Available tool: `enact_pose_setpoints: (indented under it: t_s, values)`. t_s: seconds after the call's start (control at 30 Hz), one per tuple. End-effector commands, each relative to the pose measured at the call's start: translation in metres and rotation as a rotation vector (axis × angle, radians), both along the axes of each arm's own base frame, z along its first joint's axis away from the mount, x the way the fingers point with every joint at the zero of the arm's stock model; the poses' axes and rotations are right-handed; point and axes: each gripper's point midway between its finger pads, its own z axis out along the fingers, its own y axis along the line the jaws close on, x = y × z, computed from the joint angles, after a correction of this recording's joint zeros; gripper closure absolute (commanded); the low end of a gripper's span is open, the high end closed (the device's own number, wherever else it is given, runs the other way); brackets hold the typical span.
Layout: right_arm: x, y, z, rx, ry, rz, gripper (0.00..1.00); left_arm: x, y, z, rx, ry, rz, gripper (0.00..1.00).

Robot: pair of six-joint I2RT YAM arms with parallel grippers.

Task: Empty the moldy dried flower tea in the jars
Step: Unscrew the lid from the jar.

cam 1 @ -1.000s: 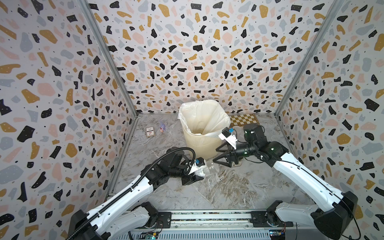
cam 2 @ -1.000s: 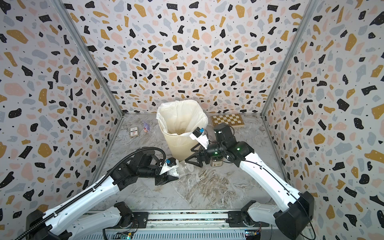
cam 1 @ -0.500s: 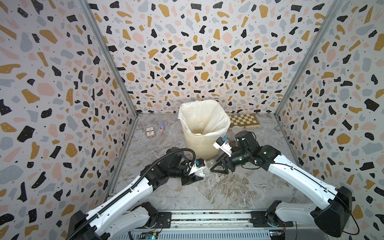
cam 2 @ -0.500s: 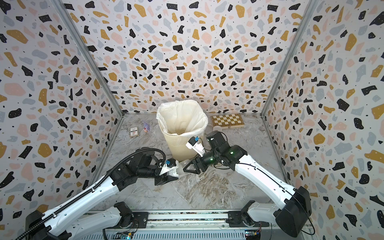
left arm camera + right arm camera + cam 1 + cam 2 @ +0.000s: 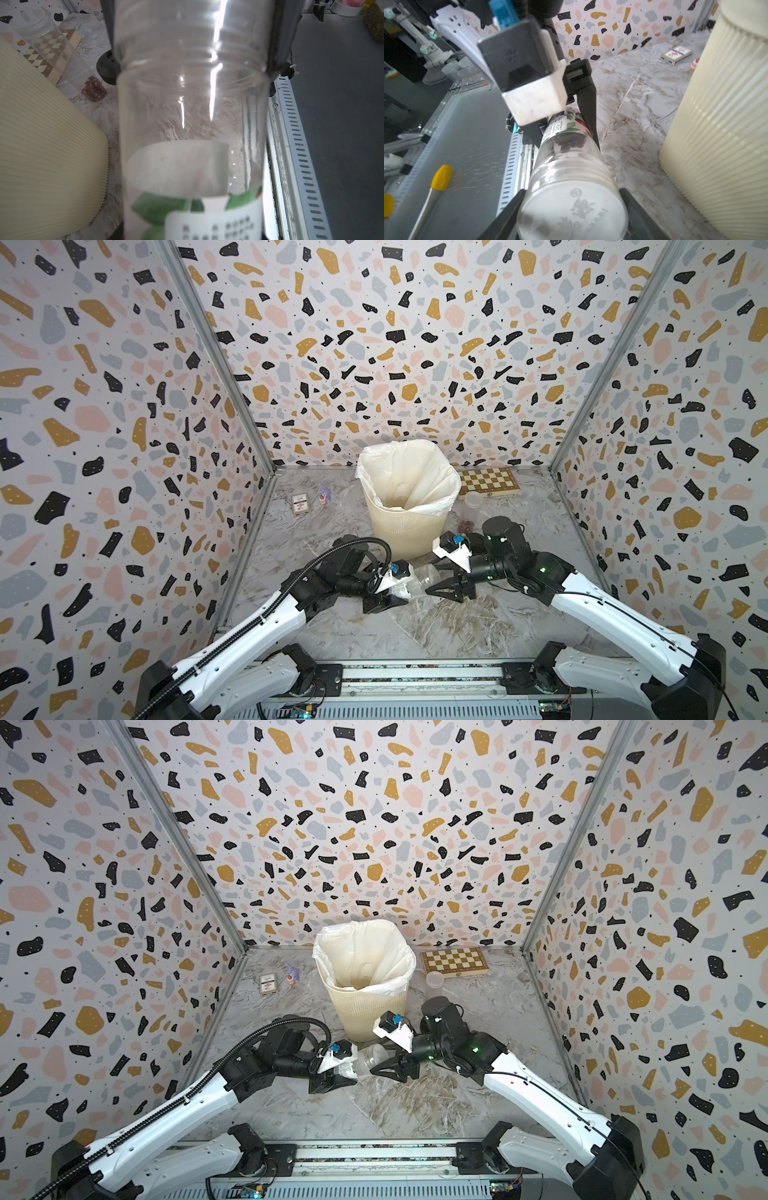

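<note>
Your left gripper [image 5: 392, 593] is clamped on the labelled jar [image 5: 409, 585], held sideways near the bin [image 5: 405, 526]. Your right gripper [image 5: 430, 580] pinches its lid [image 5: 571, 212]. The tea [image 5: 569, 143] sits inside, by the label.

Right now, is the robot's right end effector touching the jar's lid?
Touching. The right wrist view shows both fingers of the right end effector pressed against the white lid's sides, with no gap.
</note>
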Motion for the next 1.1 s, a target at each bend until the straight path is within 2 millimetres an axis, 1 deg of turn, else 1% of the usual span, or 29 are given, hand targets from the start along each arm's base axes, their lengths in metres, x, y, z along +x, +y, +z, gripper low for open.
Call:
enact_pose_setpoints:
  t_s: [0.0,0.07,0.13,0.2,0.33,0.53,0.63,0.8,0.87,0.93,0.97,1.07]
  values:
    - [-0.013,0.002,0.014,0.075,-0.264,0.159,0.46,0.007,-0.005,0.016,-0.038,-0.015,0.01,0.46]
    - [-0.014,0.002,0.011,0.065,-0.305,0.191,0.46,0.006,-0.005,0.016,-0.036,-0.006,0.007,0.46]
    - [-0.01,0.002,0.007,0.042,-0.327,0.187,0.46,0.005,-0.005,0.015,-0.036,0.0,0.006,0.46]
    - [-0.01,0.001,0.008,0.041,-0.336,0.188,0.46,0.005,-0.005,0.015,-0.032,0.003,0.008,0.46]
    - [-0.015,-0.004,0.022,0.095,-0.346,0.193,0.46,0.005,-0.002,0.01,-0.023,0.008,0.01,0.46]
    - [-0.01,-0.023,0.047,0.199,-0.299,0.174,0.48,0.006,-0.001,0.005,-0.023,0.016,0.013,0.46]
    - [-0.01,-0.023,0.047,0.198,-0.299,0.178,0.48,0.006,-0.001,0.005,-0.024,0.019,0.012,0.46]
    - [-0.013,-0.02,0.041,0.177,-0.261,0.204,0.48,0.007,-0.002,0.006,-0.025,0.016,0.011,0.46]
    - [-0.008,-0.019,0.042,0.17,-0.255,0.179,0.48,0.008,-0.001,0.005,-0.022,0.015,0.017,0.46]
    - [0.002,-0.019,0.043,0.16,-0.242,0.126,0.47,0.009,0.0,0.004,-0.02,0.013,0.024,0.46]
    - [0.009,-0.021,0.045,0.156,-0.23,0.088,0.47,0.01,0.001,0.004,-0.021,0.008,0.032,0.46]
    - [0.045,-0.032,0.05,0.13,-0.131,-0.079,0.46,0.015,0.005,0.008,-0.034,-0.004,0.057,0.46]
